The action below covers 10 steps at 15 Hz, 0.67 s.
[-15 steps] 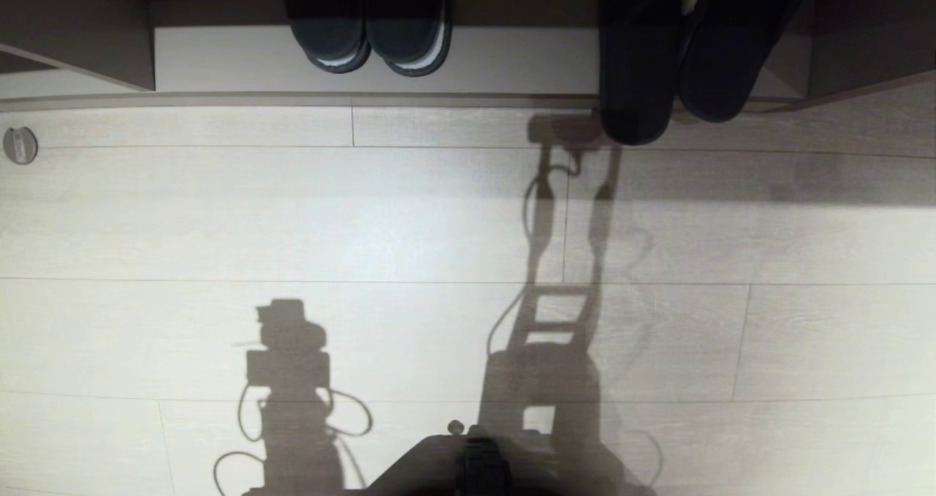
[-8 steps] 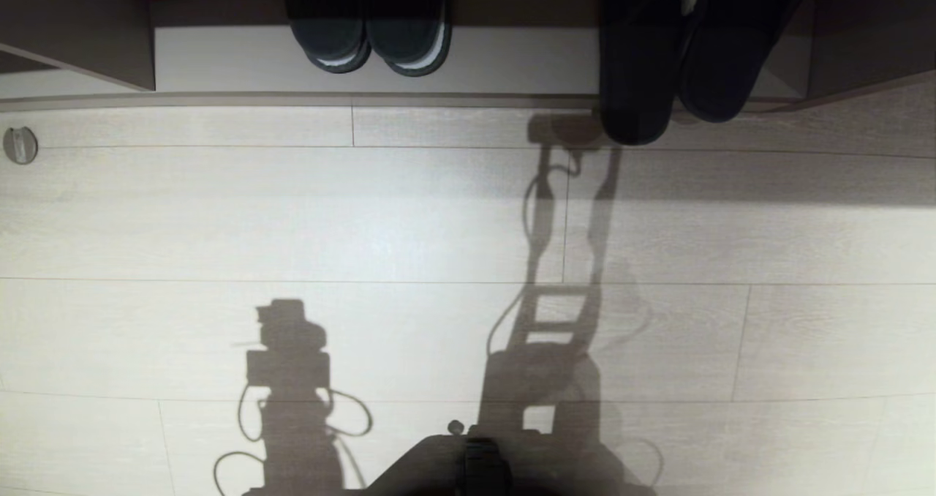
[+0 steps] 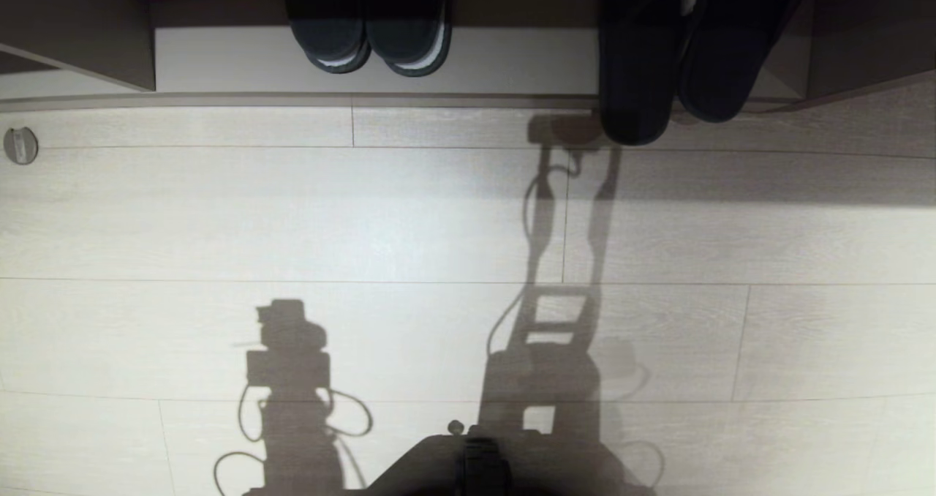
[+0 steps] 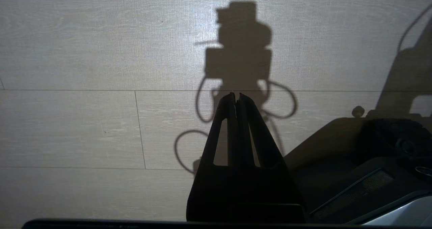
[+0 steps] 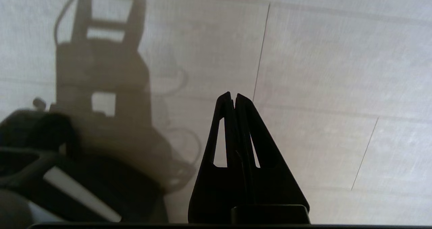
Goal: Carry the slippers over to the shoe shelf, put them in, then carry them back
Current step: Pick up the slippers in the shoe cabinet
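Slippers, head view: lodged in the shoe shelf at its right end, heels jutting past the base plank over the floor. Risk, as judged: snagged on that lip or dragged apart on the way out, one left behind; also mistaken for the chunkier black slides well to the left. Looked thin, flat, dark grey-blue, side by side, possibly touching, though too shadowed to tell.

Left wrist view: left gripper poised over bare floor, fingers pressed together, nothing held.

Right wrist view: right gripper likewise over floor, fingers closed, empty, no slipper near.
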### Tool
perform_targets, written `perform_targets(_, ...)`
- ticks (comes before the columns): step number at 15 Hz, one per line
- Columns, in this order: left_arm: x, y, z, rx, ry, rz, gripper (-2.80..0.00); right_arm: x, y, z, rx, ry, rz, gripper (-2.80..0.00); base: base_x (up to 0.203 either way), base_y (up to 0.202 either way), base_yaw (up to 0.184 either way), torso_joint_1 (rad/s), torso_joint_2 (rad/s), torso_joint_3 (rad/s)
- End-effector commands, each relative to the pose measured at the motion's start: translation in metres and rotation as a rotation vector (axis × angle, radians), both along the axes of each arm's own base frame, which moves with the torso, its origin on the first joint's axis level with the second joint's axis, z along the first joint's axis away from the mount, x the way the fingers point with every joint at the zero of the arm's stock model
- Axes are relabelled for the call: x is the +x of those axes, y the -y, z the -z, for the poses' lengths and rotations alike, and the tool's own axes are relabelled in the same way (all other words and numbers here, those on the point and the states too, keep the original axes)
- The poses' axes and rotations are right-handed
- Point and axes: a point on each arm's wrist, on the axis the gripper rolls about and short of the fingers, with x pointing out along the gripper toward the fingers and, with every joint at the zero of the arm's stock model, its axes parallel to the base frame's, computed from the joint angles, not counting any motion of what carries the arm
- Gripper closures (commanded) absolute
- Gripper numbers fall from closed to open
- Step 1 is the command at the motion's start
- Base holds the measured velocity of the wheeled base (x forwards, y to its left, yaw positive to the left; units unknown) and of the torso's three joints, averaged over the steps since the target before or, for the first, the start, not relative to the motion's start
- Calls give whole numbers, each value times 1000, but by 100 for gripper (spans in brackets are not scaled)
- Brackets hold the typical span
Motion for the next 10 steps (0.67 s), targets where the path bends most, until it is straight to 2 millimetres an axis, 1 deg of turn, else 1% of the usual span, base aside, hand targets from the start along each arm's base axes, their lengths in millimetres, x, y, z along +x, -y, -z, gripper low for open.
perform_targets(1, 0, 0, 0, 0, -2, -2, 0, 0, 0, 5, 6, -36, -8, 0, 0, 0, 0, 0, 0, 0)
perform_targets(10, 0, 0, 0, -4, -1, 0, 0, 0, 0, 4, 7, -30, -6, 0, 0, 0, 0, 0, 0, 0)
